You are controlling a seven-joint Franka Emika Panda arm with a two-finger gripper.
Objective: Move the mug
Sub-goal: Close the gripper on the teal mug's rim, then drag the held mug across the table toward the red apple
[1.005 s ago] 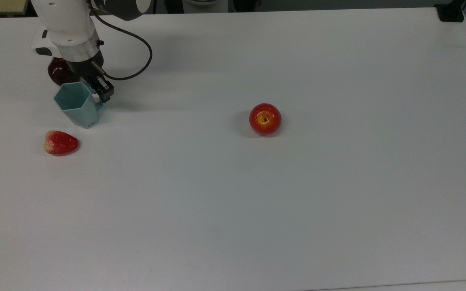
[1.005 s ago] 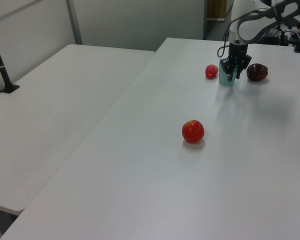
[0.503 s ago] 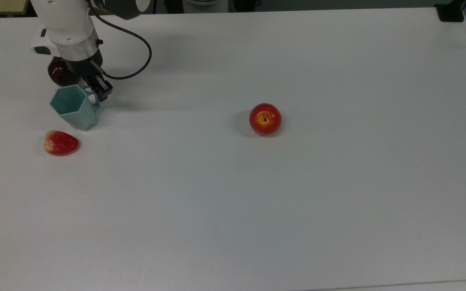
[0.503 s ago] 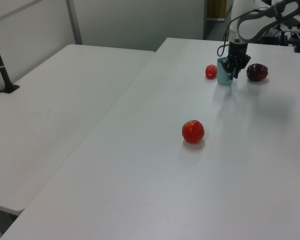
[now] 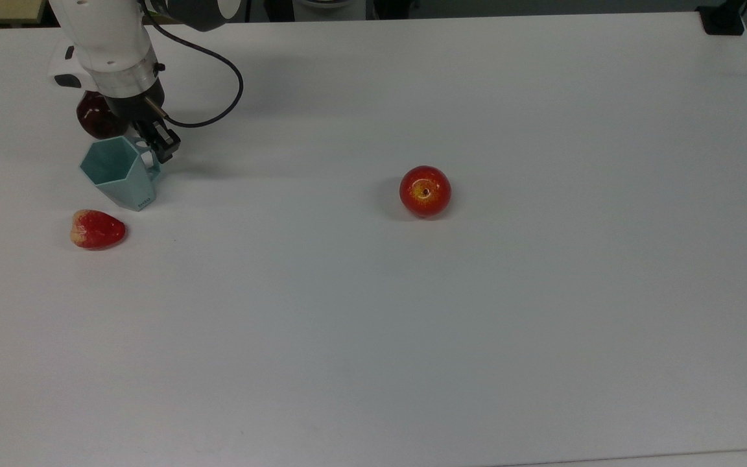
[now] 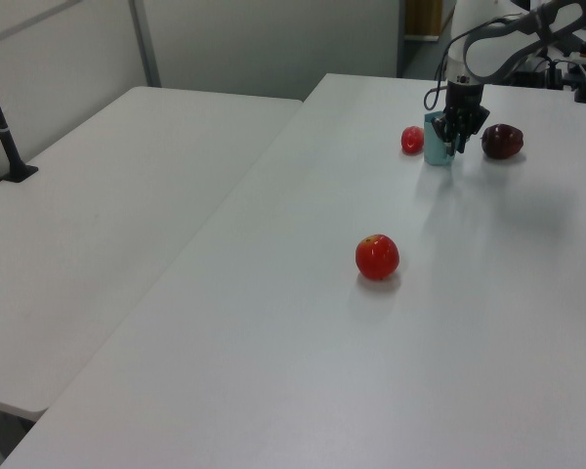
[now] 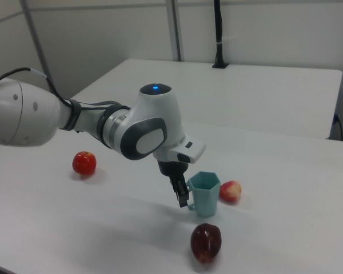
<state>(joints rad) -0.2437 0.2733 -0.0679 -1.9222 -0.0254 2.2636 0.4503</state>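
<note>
With the gripper (image 5: 153,144) clamped on the mug's (image 5: 117,174) handle near the table's (image 5: 542,324) corner, next comes carrying it.

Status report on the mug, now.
Gripper down at the mug, fingers at its handle; grip unconfirmed. Mug upright on the table. Dark red fruit and strawberry close beside it.

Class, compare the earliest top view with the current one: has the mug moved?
Yes. In the top view the mug has shifted slightly toward the top view's left, away from the round apple, which stayed in place.
</note>
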